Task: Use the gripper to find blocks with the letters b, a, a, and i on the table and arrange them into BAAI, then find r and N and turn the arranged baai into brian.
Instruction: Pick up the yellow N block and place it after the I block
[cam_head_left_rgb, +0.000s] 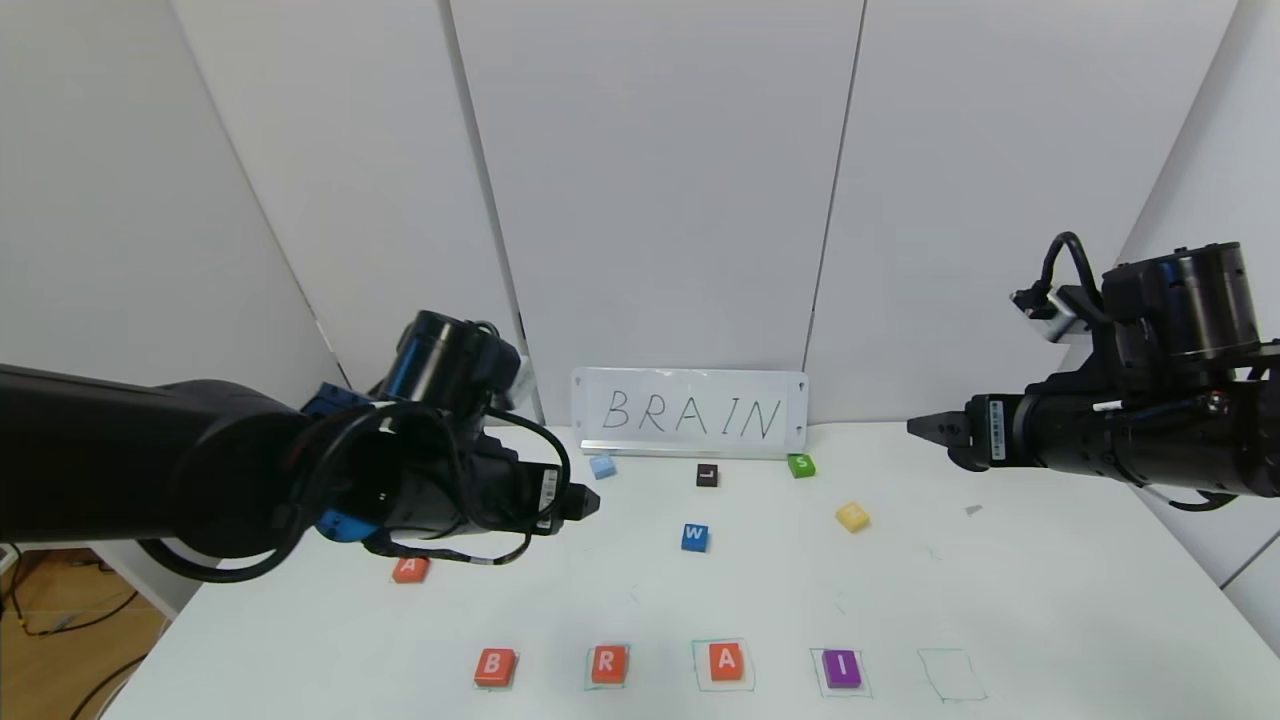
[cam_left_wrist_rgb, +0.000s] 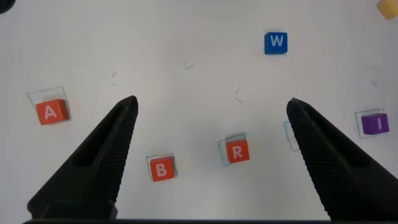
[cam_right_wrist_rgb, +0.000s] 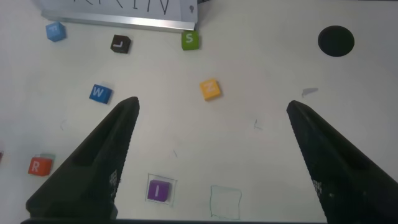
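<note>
A large white table (cam_head_left_rgb: 1050, 600) fills the lower part of the head view, backed by pale grey wall panels (cam_head_left_rgb: 650, 180); at the far left, past the table's edge, a strip of wooden floor with dark cables (cam_head_left_rgb: 60, 640) shows. Propped against the wall at the table's back stands a small whiteboard sign (cam_head_left_rgb: 690, 413) with BRAIN handwritten on it.

Thin green squares are drawn along the near edge, serving as slots. From left to right they hold the orange B block (cam_head_left_rgb: 494, 666), the orange R block (cam_head_left_rgb: 608, 664), an orange A block (cam_head_left_rgb: 726, 661) and the purple I block (cam_head_left_rgb: 842, 668) — the fifth drawn square (cam_head_left_rgb: 952, 674), farthest right, has nothing in it.

The second orange A block (cam_head_left_rgb: 410, 569) lies apart on the left, beneath the left gripper (cam_head_left_rgb: 585, 500), which hangs above the table with its fingers spread wide and holds nothing. Mid-table sit a pale blue block (cam_head_left_rgb: 602, 466), a dark L block (cam_head_left_rgb: 707, 475), a blue W block (cam_head_left_rgb: 695, 537) and a green S block (cam_head_left_rgb: 801, 465). The yellow N block (cam_head_left_rgb: 852, 516) lies loose right of centre — its letter is too faint to read surely. The right gripper (cam_head_left_rgb: 925, 426) hovers high over the right side, wide open and empty.
</note>
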